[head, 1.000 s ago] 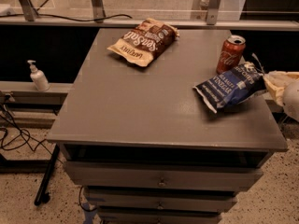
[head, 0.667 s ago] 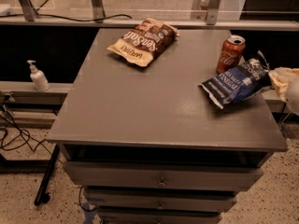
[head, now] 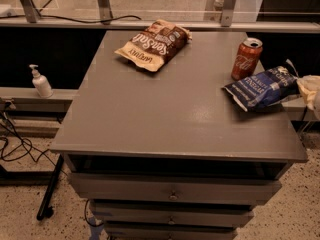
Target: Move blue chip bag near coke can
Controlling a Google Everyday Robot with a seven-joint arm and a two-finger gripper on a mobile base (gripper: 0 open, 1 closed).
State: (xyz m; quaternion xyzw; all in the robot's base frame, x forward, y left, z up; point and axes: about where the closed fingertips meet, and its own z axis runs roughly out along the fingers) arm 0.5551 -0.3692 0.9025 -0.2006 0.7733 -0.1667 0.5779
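The blue chip bag (head: 262, 87), dark navy with white lettering, lies at the right edge of the grey table (head: 165, 109), its right end sticking out past the edge. The red coke can (head: 246, 59) stands upright just behind and left of the bag, a small gap from it. My gripper (head: 310, 90) shows as a pale shape at the right border of the view, at the bag's right end; most of it is cut off.
A brown-and-tan chip bag (head: 154, 44) lies at the table's back centre. Drawers (head: 172, 194) sit under the tabletop. A white pump bottle (head: 41, 82) stands on a ledge to the left. Cables (head: 15, 146) lie on the floor at left.
The blue chip bag and my gripper have shifted to the right, toward the table's right edge. The can and the brown bag have not moved.
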